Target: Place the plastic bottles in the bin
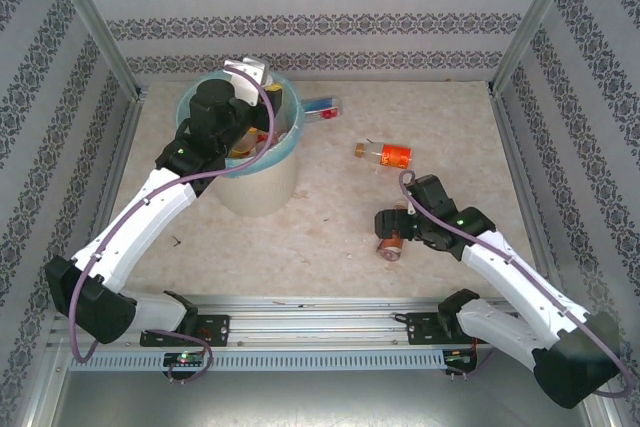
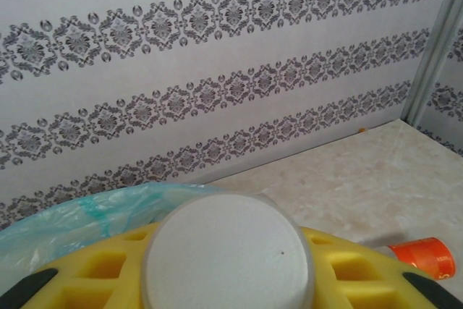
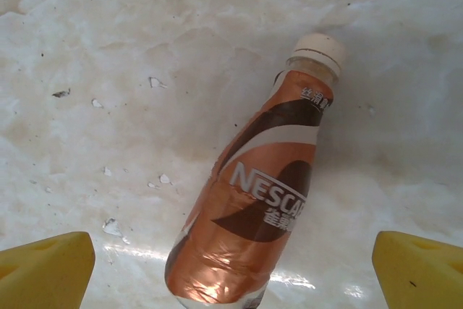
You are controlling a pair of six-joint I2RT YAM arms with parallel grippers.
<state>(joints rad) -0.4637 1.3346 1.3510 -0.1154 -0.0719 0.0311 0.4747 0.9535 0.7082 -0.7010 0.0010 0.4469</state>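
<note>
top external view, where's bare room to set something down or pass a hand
Bare: the far-right corner of the table, beyond the orange bottle; and the near middle, between the bin and the right gripper. Crowded: above the bin, where the left gripper holds a white-ended bottle, and around the Nescafe bottle under the open right gripper.

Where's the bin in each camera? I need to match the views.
Top external: the bin stands at the table's back left, under the left gripper.
Left wrist: its turquoise liner shows at the lower left, beyond the yellow fingers.
Shared landmark: the white bottle in the left gripper, over the bin's back rim.
</note>
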